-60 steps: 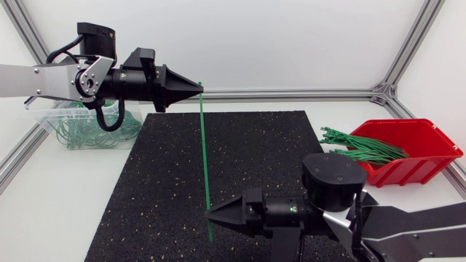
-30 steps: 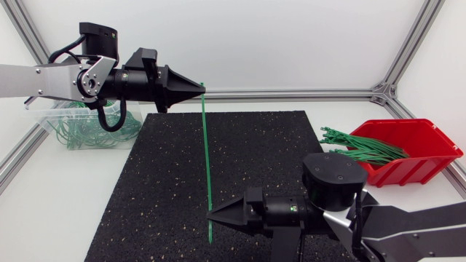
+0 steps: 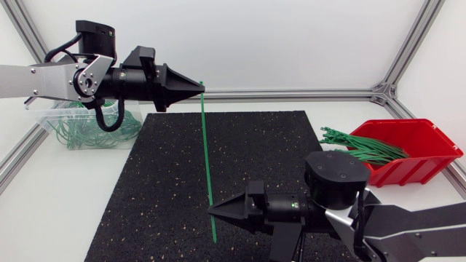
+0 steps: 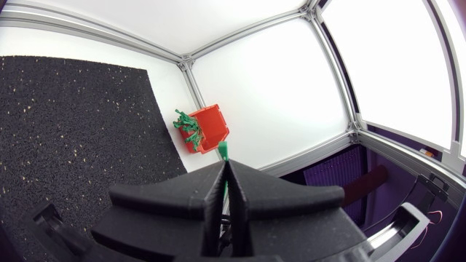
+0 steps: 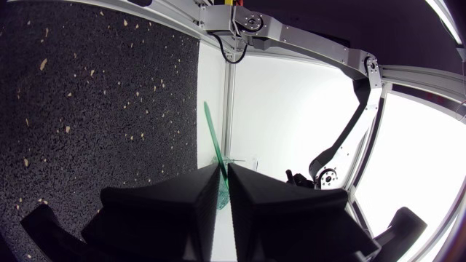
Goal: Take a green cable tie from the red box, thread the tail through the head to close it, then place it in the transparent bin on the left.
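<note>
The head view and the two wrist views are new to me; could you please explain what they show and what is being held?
These are two robot arms working at a table. The head view looks down from a fixed camera above. The other two pictures come from a small camera on each arm's wrist, looking along its black pincer. The left gripper pinches one end of a green cable tie. The right gripper pinches it near the other end, so the tie runs straight between them over the black mat. More ties lie in the red box at the right. A green tangle of ties sits in the clear bin at the left.
</note>
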